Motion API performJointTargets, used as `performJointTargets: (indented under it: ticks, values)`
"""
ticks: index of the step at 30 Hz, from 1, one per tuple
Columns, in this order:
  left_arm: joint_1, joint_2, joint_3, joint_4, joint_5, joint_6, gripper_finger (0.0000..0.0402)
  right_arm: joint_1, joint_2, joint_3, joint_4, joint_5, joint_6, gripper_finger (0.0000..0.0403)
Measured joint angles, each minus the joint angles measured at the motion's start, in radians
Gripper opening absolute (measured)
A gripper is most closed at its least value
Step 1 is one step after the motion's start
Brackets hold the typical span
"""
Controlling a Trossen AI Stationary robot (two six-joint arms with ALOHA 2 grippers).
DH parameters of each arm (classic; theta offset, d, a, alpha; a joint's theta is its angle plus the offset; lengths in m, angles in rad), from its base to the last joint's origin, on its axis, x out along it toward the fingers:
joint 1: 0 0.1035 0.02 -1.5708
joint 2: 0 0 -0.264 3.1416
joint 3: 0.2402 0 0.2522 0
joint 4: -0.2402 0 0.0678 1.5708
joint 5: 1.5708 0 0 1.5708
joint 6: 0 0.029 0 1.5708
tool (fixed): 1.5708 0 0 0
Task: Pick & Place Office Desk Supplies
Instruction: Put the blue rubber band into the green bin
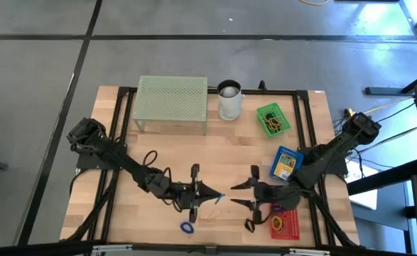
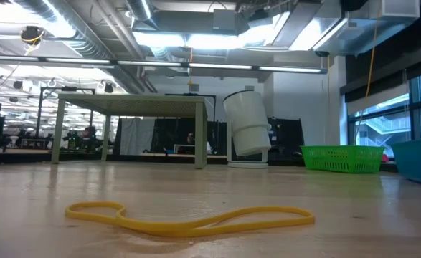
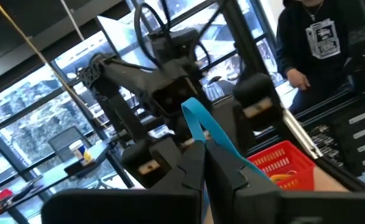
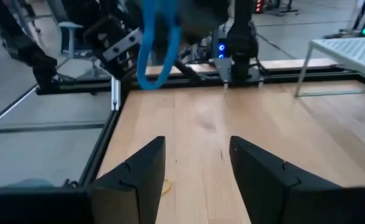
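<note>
So far only some bands sit in the green basket (image 1: pixel 273 119) and red basket (image 1: pixel 285 224), while the left claw (image 1: pixel 219 197), pinched on a light blue rubber band (image 1: pixel 218 198), meets the wide-apart right claw (image 1: pixel 241 194) at lower middle, and a dark blue band (image 1: pixel 187 227) and yellow band (image 2: pixel 188 217) wait on the table (image 1: pixel 172 153).

Two dark six-joint arms, each with black looping cables along its links. The left gripper (image 1: pixel 207 190) and right gripper (image 4: pixel 194 171) bear matte black, wedge-shaped fingers.
</note>
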Motion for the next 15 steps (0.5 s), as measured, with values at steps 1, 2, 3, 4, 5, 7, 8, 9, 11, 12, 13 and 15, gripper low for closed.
performJointTargets:
  ticks: [1, 2, 3, 4, 5, 7, 8, 9, 11, 12, 13, 15]
  values:
    - [0.003, 0.0, 0.0, -0.002, 0.0, -0.006, 0.0003, -0.012, 0.012, 0.0, 0.009, -0.019, -0.007, 0.0181]
    - [0.005, 0.0, 0.0, -0.004, -0.002, -0.008, 0.0003, -0.023, 0.022, 0.0, 0.014, -0.034, -0.013, 0.0183]
    - [0.005, 0.0, 0.0, -0.004, -0.003, -0.01, 0.0003, -0.032, 0.029, 0.0, 0.013, -0.046, -0.017, 0.0185]
    - [0.005, 0.0, 0.0, -0.005, -0.004, -0.01, 0.0002, -0.042, 0.036, 0.0, 0.016, -0.052, -0.02, 0.0188]
    - [0.004, 0.0, 0.0, -0.008, -0.004, -0.009, 0.0001, -0.052, 0.042, 0.0, 0.02, -0.059, -0.02, 0.0192]
    - [0.003, 0.0, 0.0, -0.019, -0.003, -0.009, 0.0001, -0.071, 0.05, 0.0, 0.038, -0.072, -0.02, 0.0201]
    - [0.003, 0.0, 0.0, -0.023, -0.003, -0.009, 0.0001, -0.08, 0.053, 0.0, 0.055, -0.082, -0.021, 0.0205]
    - [0.004, 0.0, 0.0, -0.027, -0.004, -0.009, 0.0002, -0.091, 0.056, 0.0, 0.074, -0.105, -0.02, 0.021]
    - [0.008, 0.0, 0.0, -0.035, -0.004, -0.008, 0.0003, -0.112, 0.065, 0.0, 0.112, -0.157, -0.02, 0.0219]
    - [0.01, 0.0, 0.0, -0.038, -0.002, -0.009, 0.0003, -0.121, 0.068, 0.0, 0.131, -0.184, -0.02, 0.0223]
    - [0.011, 0.0, 0.0, -0.042, 0.002, -0.01, 0.0002, -0.131, 0.072, 0.0, 0.149, -0.212, -0.02, 0.0227]
    - [0.014, 0.0, 0.0, -0.05, 0.003, -0.008, 0.0001, -0.146, 0.083, 0.0, 0.181, -0.254, -0.019, 0.0234]
